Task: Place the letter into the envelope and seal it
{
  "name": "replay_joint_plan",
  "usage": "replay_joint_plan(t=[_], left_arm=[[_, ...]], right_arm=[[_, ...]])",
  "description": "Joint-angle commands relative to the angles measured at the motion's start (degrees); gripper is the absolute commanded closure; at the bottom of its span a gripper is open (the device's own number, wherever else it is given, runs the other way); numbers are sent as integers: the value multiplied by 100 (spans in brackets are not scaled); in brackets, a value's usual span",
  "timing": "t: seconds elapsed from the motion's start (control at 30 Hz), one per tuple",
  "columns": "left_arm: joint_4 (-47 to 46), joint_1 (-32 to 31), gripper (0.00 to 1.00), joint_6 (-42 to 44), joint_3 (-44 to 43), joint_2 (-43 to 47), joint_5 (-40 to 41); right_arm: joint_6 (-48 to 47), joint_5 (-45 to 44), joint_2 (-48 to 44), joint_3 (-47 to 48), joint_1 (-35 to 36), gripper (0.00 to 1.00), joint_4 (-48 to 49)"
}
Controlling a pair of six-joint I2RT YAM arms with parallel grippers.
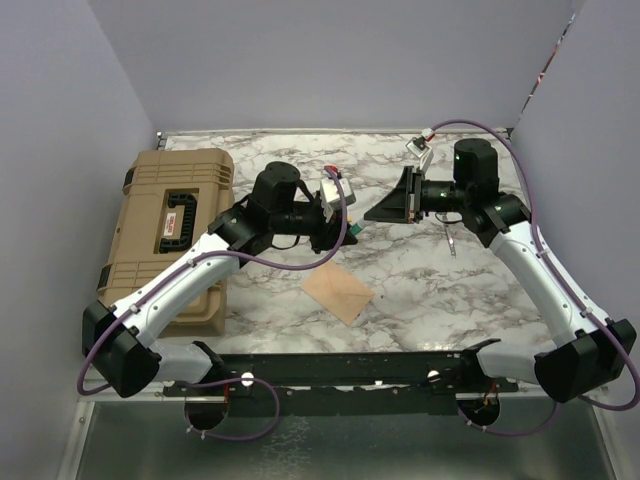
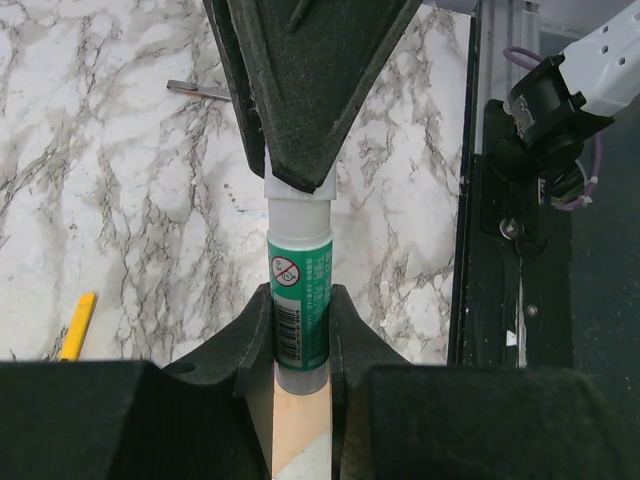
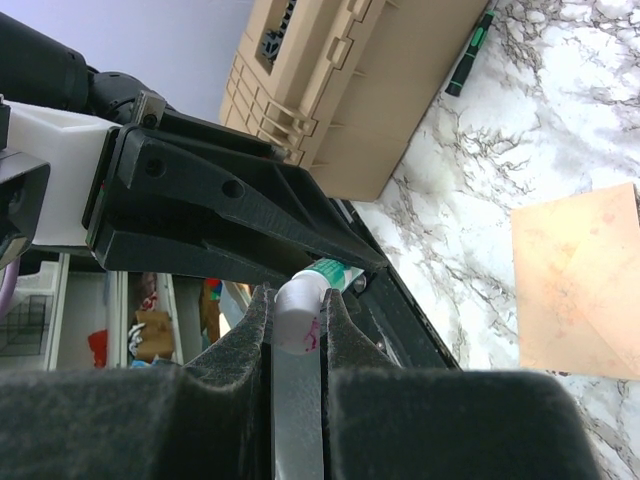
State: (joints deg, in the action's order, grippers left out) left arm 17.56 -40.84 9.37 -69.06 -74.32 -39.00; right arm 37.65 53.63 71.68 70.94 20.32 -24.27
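The left claw (image 2: 300,302) is clamped on the green body of a glue stick (image 2: 300,285), and the right claw (image 3: 294,298) is closed on its white cap (image 3: 296,318). The two meet nose to nose in the air above the middle of the counter (image 1: 450,285). The step in hand looks to be uncapping the glue for the seal. To do it well, the left claw should grip hard and not move while the right claw draws the cap straight back along the stick's own axis, toward the right edge. A sideways or twisting pull could tip the stick in the grip or slip off the cap, since the right fingers seem to pinch only its end. Both should stay clear of the counter until the cap is free. The envelope (image 1: 338,293) lies flat below and nearer than the left claw, close to the near edge and about midway between the left and right edges, turned corner-on. A strip of it shows through the gap of the left fingers. I cannot tell whether its flap is open. The letter shows nowhere as a separate sheet, so it is probably already inside. A tan case (image 1: 170,225) lies along the left edge, well apart.
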Motion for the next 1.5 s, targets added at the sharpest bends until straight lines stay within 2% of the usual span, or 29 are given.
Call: replay_joint_plan(t=[0.0,0.4,0.77,1.13,1.3,1.47], left_arm=[[177,-52,100,162,-207,-143,-249],[254,-79,100,243,-255,-205,-358],[463,-106,100,423,-420,-335,-224],[503,-139,100,1059,-649,-243,-39],[322,-156,100,1184,-714,-212,-20],[-285,-176,100,999,-687,-65,-56]], right_arm=[[69,342,25,171,122,100,3],[164,325,23,56,165,100,177],[-445,-126,311,368,325,100,-709],[-821,-665,648,561,679,100,-1589],[-494,-695,630,325,834,100,-1327],[-68,-567,594,33,926,100,-931]])
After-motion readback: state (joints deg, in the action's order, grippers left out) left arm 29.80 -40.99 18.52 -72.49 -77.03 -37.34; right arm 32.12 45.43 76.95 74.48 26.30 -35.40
